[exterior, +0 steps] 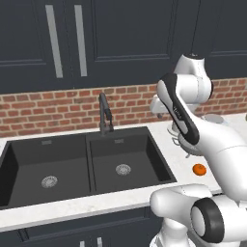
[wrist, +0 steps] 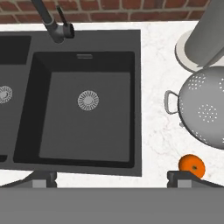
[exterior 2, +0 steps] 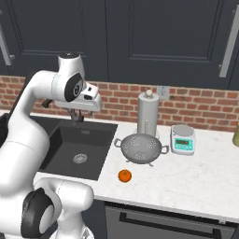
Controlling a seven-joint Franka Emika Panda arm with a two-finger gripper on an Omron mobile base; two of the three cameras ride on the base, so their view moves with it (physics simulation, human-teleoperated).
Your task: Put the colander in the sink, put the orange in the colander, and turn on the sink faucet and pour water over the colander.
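Sink first, biggest item: one matte black double-basin unit set in the white counter, two basins, one round silver drain in each, both basins dry with nothing in them. Fixed and rigid, so it only matters as the drop target; the right basin sits nearest the loose items. Sink faucet: one, slim dark-grey, standing at the back rim between the basins, no stream running. Judging by the shape, the side lever is a small stiff part that wants a push, not a pinch. Colander: one, light-grey perforated metal bowl, upright on the counter right of the sink, just in front of the paper towel roll, with the kitchen scale beside it. Likely light and rigid but slick; body looks too wide to span, so I'd pinch the thin rim or one of the two side loop handles, the left one being closest to the sink. Orange: one, small and round, on the counter in front of the colander, apart from it, near the counter edge. Probably firm, slightly grippy skin, will roll if nudged, so take it across the middle from above. Gripper: jaws spread wide, holding nothing, hovering above the sink area and looking straight down. No task step done yet.
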